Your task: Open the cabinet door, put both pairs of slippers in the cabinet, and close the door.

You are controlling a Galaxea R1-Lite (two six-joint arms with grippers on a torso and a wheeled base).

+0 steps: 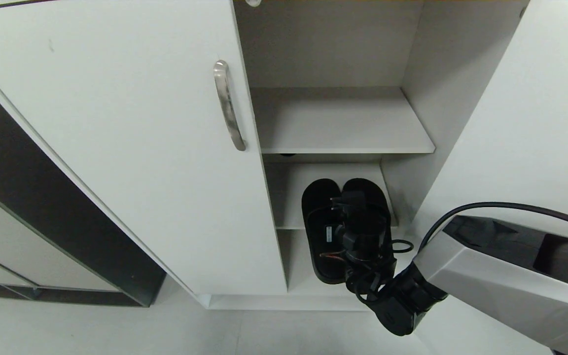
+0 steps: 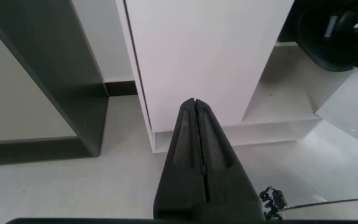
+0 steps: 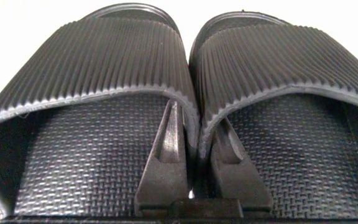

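A pair of black ribbed slippers [image 1: 319,222] sits side by side in the lower opening of the white cabinet, toes pointing inward. My right gripper [image 1: 347,199] is shut on the pair. In the right wrist view its fingers [image 3: 166,158] go under the two straps and pinch the slippers' [image 3: 104,155] touching inner edges at the gripper [image 3: 197,134]. I cannot tell whether the pair rests on a shelf. My left gripper [image 2: 194,106] is shut and empty, low over the floor before the cabinet's closed left door [image 2: 204,56].
The left door [image 1: 116,123] with its metal handle [image 1: 228,104] is closed. The right door [image 1: 525,108] stands swung open. A bare upper shelf [image 1: 338,118] lies above the slippers. A dark-framed panel [image 1: 42,197] stands to the left, above light floor [image 1: 116,330].
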